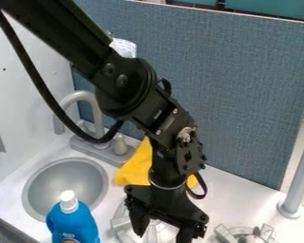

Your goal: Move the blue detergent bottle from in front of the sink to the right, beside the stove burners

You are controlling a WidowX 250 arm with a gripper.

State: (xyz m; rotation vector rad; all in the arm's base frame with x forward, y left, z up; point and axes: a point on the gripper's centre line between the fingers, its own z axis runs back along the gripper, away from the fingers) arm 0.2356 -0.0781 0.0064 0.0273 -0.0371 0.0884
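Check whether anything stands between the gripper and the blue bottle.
Nothing visible stands upright between the gripper and the blue bottle. Only the low burner beneath the gripper and a strip of white counter lie there. The yellow cloth is behind, off that line.

1. The bottom edge cuts off the base of the blue bottle (73, 222); its print is too small to tell.
2. The bottle covers part of the sink (61, 182).
3. The arm (170, 128) hides the middle of the yellow cloth (137, 166).
4. The gripper (163, 236) partly covers the near burner (121, 223); one fingertip meets the bottom edge.
5. The right-hand burner (225, 234) is cut off below.
6. The white thing (125, 47) behind the arm is unclear.
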